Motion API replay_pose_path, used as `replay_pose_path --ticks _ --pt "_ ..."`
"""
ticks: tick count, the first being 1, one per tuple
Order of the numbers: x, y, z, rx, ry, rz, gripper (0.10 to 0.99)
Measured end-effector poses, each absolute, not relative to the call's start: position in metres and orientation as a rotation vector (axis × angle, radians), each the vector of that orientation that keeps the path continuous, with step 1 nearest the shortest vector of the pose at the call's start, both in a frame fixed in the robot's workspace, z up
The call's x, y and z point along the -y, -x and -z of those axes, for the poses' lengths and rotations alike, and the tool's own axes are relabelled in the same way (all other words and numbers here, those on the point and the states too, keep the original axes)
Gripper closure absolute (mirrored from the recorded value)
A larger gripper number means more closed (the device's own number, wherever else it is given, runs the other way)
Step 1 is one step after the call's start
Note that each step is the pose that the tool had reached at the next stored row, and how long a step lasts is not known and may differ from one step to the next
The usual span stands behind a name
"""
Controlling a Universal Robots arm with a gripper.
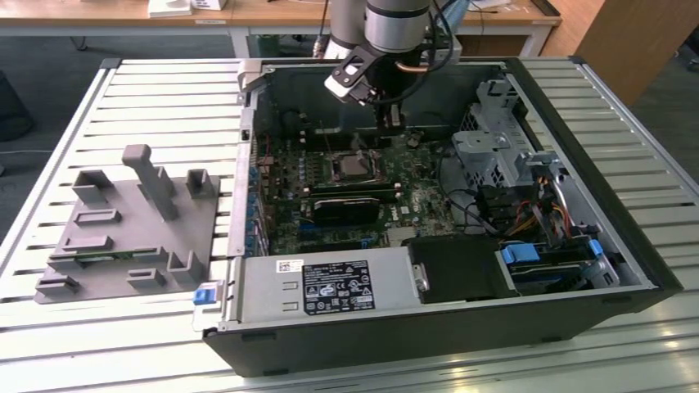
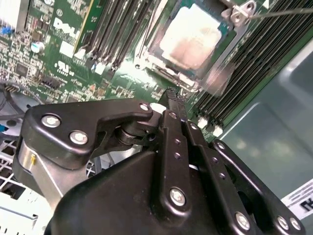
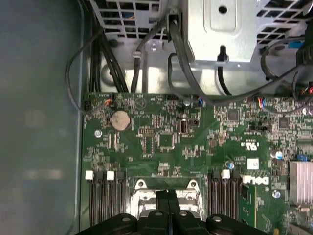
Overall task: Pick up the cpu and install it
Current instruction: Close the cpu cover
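**End effector** (image 2: 172, 95), second wrist view. I read the two black fingers as closed flat against each other, tips together, with nothing between them. Pressed together like this they form one narrow point, which in my judgement suits pressing or nudging rather than grasping. In the exterior view the end effector (image 1: 385, 123) hangs straight down inside the computer case (image 1: 611, 205), just above the motherboard (image 3: 166, 142). The tips stand beside the socket, and I cannot tell whether they touch anything.

**Task object.** The cpu (image 2: 193, 36) lies flat in its socket, silvery top up and square to the metal frame around it, between the banks of memory slots (image 2: 122, 29). I judge it seated, so the placing looks done. A thin wire lever (image 2: 283, 12) runs off from the frame's corner, and I cannot tell whether it is latched. In the exterior view the cpu (image 1: 352, 167) sits near the middle of the board, with the black heatsink (image 1: 349, 209) beside it.

**Surroundings.** The case lies on its side with the panel off, so the board faces up toward the arm. It rests on the slatted desk (image 1: 164, 90). A grey fixture plate (image 1: 120, 237) with upright posts stands on the desk toward the exterior view's left of the case.
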State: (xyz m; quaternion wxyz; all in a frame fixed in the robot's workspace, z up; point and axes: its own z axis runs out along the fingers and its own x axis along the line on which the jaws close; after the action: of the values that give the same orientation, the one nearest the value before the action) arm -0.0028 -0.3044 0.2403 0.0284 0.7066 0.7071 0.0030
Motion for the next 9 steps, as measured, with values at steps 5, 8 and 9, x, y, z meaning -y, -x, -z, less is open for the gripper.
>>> replay_pose_path --ticks 5,8,9 --pt "0.304 0.010 -0.240 -2.182 -2.181 -0.010 0.980" --pt "0.304 0.015 -0.239 -2.182 -2.181 -0.010 0.980" --pt "0.304 0.016 -0.239 -2.182 -2.181 -0.010 0.980"
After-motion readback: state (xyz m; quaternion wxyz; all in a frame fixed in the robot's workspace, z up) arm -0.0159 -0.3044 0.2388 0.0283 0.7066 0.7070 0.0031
